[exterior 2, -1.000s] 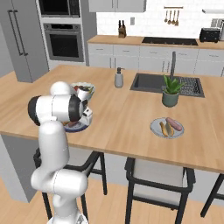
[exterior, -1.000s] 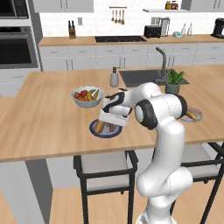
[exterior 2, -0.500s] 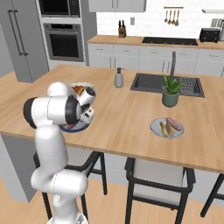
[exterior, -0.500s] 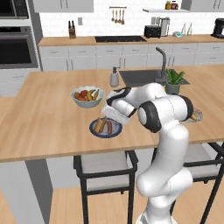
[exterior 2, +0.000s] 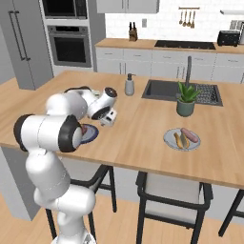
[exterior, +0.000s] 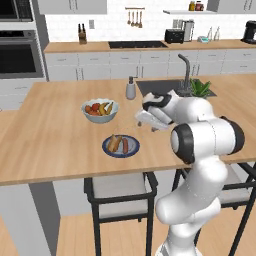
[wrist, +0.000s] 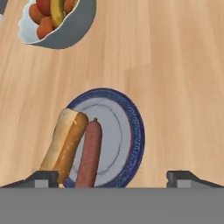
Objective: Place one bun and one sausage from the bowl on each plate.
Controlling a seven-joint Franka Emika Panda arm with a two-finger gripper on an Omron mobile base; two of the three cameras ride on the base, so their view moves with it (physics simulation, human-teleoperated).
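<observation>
In the hand view the near ends of the golden-tan oblong bun (wrist: 65,142) and the pinkish-red cylindrical sausage (wrist: 89,153) are cut off at the bottom edge, as is the near rim of the flat blue-grey plate with the darker blue rim (wrist: 131,131) that carries them. They lie side by side and touching, long axes parallel, running from the camera toward the pale blue-white fruit bowl (wrist: 72,28), itself cropped at the top. The 2-finger gripper (wrist: 111,177) shows only 2 dark tips, spread wide with nothing between them. In the right base view the arm hides most of this plate, but that view shows the pale grey-white plate (exterior 2: 167,138) with a second bun and sausage — small and blurred. In the left base view the blue plate (exterior: 107,148) lies unobstructed on the wooden island counter (exterior: 55,135), near the fruit bowl.
</observation>
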